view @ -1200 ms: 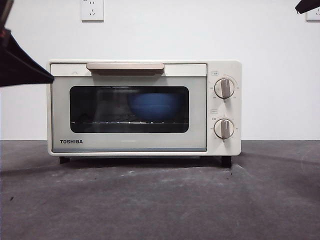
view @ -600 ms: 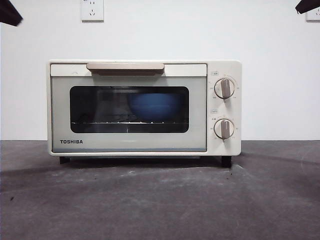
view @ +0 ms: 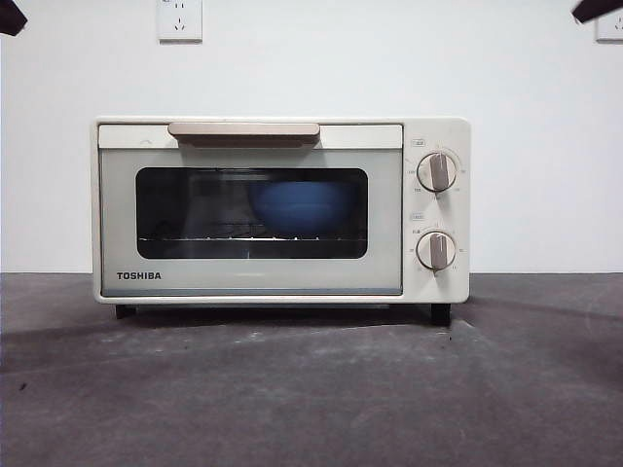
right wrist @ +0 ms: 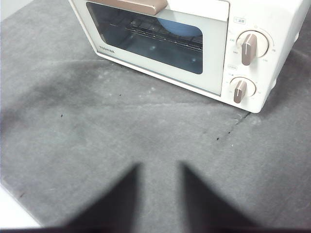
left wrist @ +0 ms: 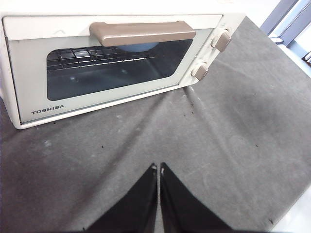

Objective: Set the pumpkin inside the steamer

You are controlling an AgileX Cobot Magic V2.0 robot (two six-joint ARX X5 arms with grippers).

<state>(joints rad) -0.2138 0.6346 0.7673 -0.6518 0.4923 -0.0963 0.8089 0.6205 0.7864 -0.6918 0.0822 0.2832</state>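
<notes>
The steamer (view: 280,209) is a cream-white Toshiba oven standing in the middle of the dark grey table, its door shut. Through the glass I see a blue bowl (view: 302,206) on the wire rack. The pumpkin is not in any view. My left gripper (left wrist: 158,167) is shut and empty, held above the table in front of the steamer (left wrist: 112,63). My right gripper (right wrist: 160,167) is open and empty, held above the table in front of the steamer (right wrist: 194,39). In the front view the arms show only as black tips at the top corners (view: 10,15).
A beige handle (view: 243,130) runs along the top of the door, and two round knobs (view: 436,171) sit on the right. A wall socket (view: 180,17) is on the white wall behind. The grey table (view: 311,389) lies in front.
The large dark arm at the left edge of the front view has drawn back up and out, leaving only a black tip at the top left corner. The steamer has not moved.
</notes>
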